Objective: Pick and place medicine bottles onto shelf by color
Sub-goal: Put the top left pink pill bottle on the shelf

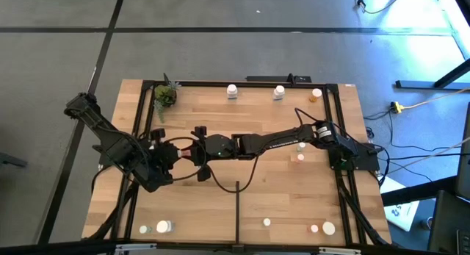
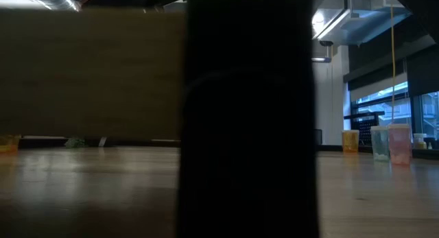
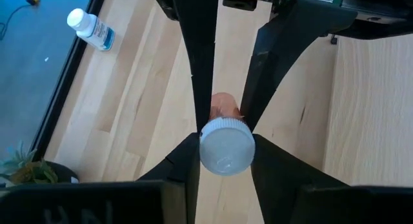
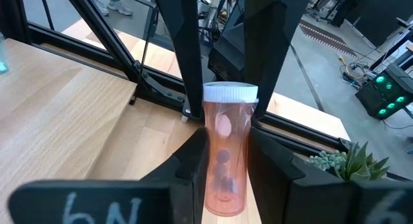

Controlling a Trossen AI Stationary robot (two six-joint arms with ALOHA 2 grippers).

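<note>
Handover seems to be the step in hand: in the high view the left pincer (image 1: 189, 149) and the right pincer (image 1: 200, 148) meet tip to tip left of centre over the shelf (image 1: 279, 115), well apart from the white bottles (image 1: 232, 90) along its upper edge and the potted plant (image 1: 165, 97) at upper left; what they hold cannot be made out there. The low view is mostly blocked by a dark upright shape, with a few translucent bottles (image 2: 381, 142) at far right. In the left wrist view the orange bottle (image 3: 226, 145) points its white cap straight at the camera, the left arm's own fingers (image 3: 184, 162) pressed to either side of the cap, while the other arm's fingers come down from the top of the frame onto the body. In the right wrist view the bottle's base is nearest, the right arm's fingers (image 4: 193, 159) clamped on the clear orange body, pills showing inside. Its long axis therefore lies level, running along the line between the two pincers, cap toward the left arm, probably so that the left arm can carry it to its colour's spot.
</note>
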